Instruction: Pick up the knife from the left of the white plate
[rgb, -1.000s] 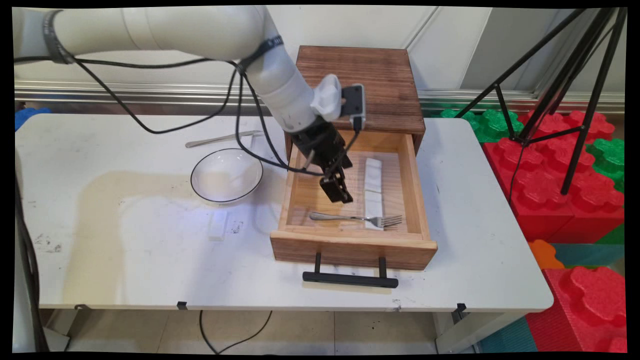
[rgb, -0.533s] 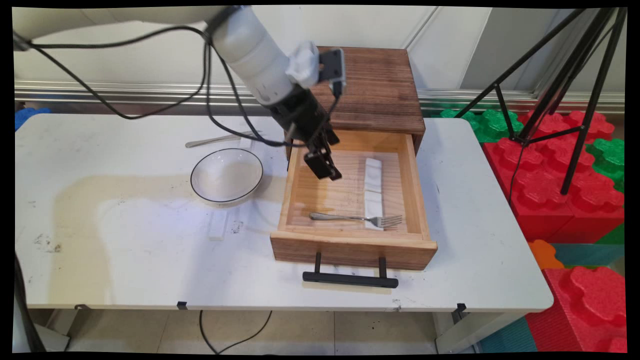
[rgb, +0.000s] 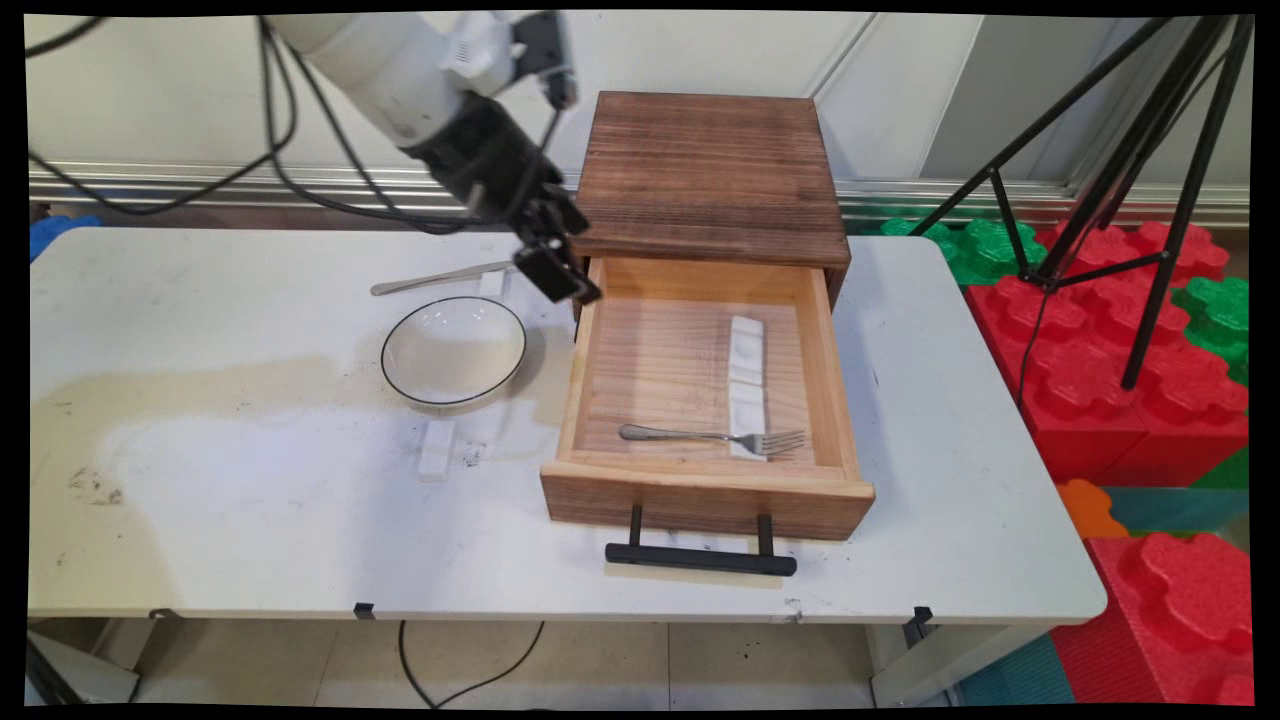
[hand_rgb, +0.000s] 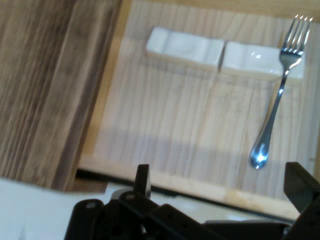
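Main view, near to far: black handle (rgb: 700, 558); open drawer (rgb: 700, 495), holding a fork (rgb: 710, 437) whose tines lie across the nearer of two white rests (rgb: 746, 372); bowl (rgb: 453, 350) on the table to its left. My pincer (rgb: 562, 272) hangs above the drawer's far left corner, beside the cabinet (rgb: 710, 170). Hand view: my fingers (hand_rgb: 143, 176) stand spread wide, holding and touching nothing.

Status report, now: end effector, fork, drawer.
End effector open, empty, above the drawer's rear left corner. Fork lies in the drawer, tines on a white rest. Bowl left of the drawer.
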